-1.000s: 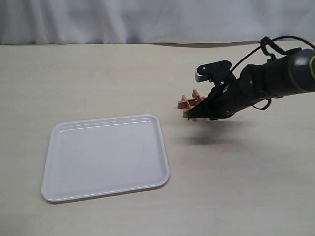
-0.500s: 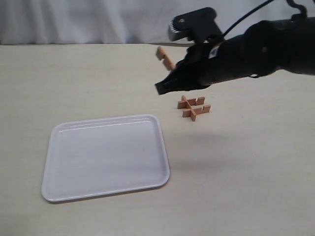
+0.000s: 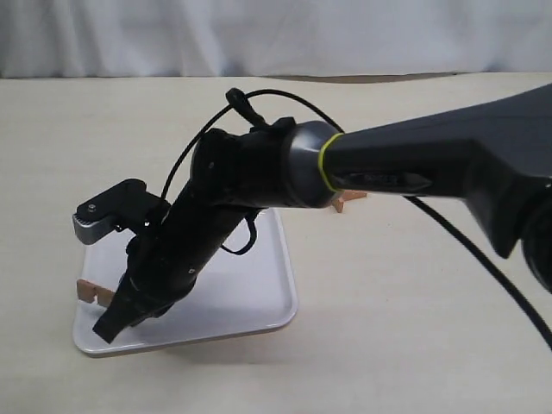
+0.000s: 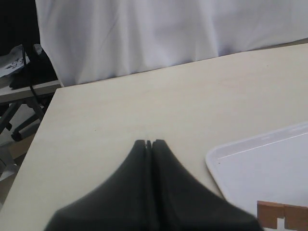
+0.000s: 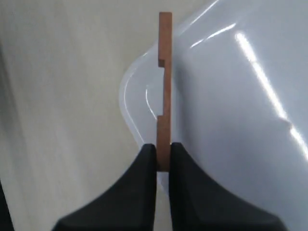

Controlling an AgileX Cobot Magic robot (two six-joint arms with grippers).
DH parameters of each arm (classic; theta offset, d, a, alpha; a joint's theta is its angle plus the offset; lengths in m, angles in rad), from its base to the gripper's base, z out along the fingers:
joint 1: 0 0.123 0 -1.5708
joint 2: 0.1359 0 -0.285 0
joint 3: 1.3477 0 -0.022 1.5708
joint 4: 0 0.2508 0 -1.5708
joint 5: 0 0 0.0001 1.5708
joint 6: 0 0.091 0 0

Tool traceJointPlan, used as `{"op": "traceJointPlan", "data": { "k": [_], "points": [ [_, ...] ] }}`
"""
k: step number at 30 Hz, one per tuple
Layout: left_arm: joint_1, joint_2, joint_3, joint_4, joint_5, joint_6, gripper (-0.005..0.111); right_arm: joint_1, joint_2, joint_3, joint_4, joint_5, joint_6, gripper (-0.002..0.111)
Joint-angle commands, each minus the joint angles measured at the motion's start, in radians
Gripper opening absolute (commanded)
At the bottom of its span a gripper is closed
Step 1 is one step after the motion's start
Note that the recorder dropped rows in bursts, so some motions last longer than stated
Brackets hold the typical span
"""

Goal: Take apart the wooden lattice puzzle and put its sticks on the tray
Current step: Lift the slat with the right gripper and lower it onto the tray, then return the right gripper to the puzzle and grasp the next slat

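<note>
My right gripper [image 3: 119, 309] reaches across the white tray [image 3: 259, 285] to its near left corner and is shut on one reddish-brown notched stick [image 3: 90, 291]. In the right wrist view the stick [image 5: 164, 86] stands edge-on between the fingertips [image 5: 149, 154], over the tray's rounded corner [image 5: 139, 82]. Most of the wooden lattice puzzle is hidden behind the right arm; a small piece [image 3: 352, 198] shows right of the tray. My left gripper [image 4: 148, 143] is shut and empty above the table, beside the tray [image 4: 260, 163]. A notched stick [image 4: 284, 216] shows at that view's edge.
A white curtain [image 3: 276, 34] hangs behind the beige table [image 3: 414, 328]. The right arm and its black cable [image 3: 483, 267] span the middle of the table. Dark equipment and cables [image 4: 24, 62] lie beyond the table's edge in the left wrist view.
The right gripper lifted one stick off the puzzle, swung left and came down over the tray's near left corner. The rest of the puzzle stayed on the table.
</note>
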Motion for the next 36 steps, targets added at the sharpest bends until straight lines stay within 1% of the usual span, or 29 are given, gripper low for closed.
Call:
{"op": "traceJointPlan", "data": {
  "k": [1, 2, 3, 4, 5, 6, 10, 13, 15, 17, 20, 23, 26, 29, 32, 36],
  "points": [
    [0.010, -0.002, 0.003, -0.002, -0.009, 0.005, 0.000, -0.002, 0.031, -0.023, -0.035, -0.053, 0.025, 0.011],
    [0.010, -0.002, 0.003, -0.002, -0.009, 0.005, 0.000, -0.002, 0.031, -0.023, -0.040, -0.065, 0.032, 0.017],
    [0.010, -0.002, 0.003, -0.002, -0.009, 0.005, 0.000, -0.002, 0.024, -0.023, -0.047, -0.082, 0.034, 0.033],
    [0.010, -0.002, 0.003, -0.002, -0.009, 0.005, 0.000, -0.002, 0.019, -0.023, -0.052, -0.091, 0.036, 0.042],
    [0.010, -0.002, 0.003, -0.002, -0.009, 0.005, 0.000, -0.002, -0.001, -0.024, -0.071, -0.100, 0.049, 0.055],
    [0.010, -0.002, 0.003, -0.002, -0.009, 0.005, 0.000, -0.002, -0.016, -0.026, -0.082, -0.105, 0.053, 0.059],
    [0.010, -0.002, 0.003, -0.002, -0.009, 0.005, 0.000, -0.004, -0.127, -0.040, -0.323, -0.101, 0.219, 0.060],
    [0.010, -0.002, 0.003, -0.002, -0.009, 0.005, 0.000, -0.021, -0.212, -0.041, -0.597, -0.089, 0.455, 0.060],
    [0.010, -0.002, 0.003, -0.002, -0.009, 0.005, 0.000, -0.054, -0.265, -0.041, -0.751, -0.057, 0.624, 0.060],
    [0.010, -0.002, 0.003, -0.002, -0.009, 0.005, 0.000, -0.103, -0.306, -0.038, -0.827, -0.016, 0.719, 0.060],
    [0.010, -0.002, 0.003, -0.002, -0.009, 0.005, 0.000, -0.194, -0.337, -0.014, -0.820, 0.033, 0.730, 0.060],
    [0.010, -0.002, 0.003, -0.002, -0.009, 0.005, 0.000, -0.291, -0.340, 0.048, -0.820, 0.049, 0.733, 0.060],
    [0.010, -0.002, 0.003, -0.002, -0.009, 0.005, 0.000, -0.369, -0.328, 0.140, -0.805, -0.012, 0.735, 0.060],
    [0.010, -0.002, 0.003, -0.002, -0.009, 0.005, 0.000, -0.433, -0.308, 0.228, -0.785, -0.117, 0.749, 0.060],
    [0.010, -0.002, 0.003, -0.002, -0.009, 0.005, 0.000, -0.460, -0.278, 0.283, -0.783, -0.190, 0.775, 0.060],
    [0.010, -0.002, 0.003, -0.002, -0.009, 0.005, 0.000, -0.460, -0.215, 0.286, -0.792, -0.214, 0.777, 0.060]
  ]
}}
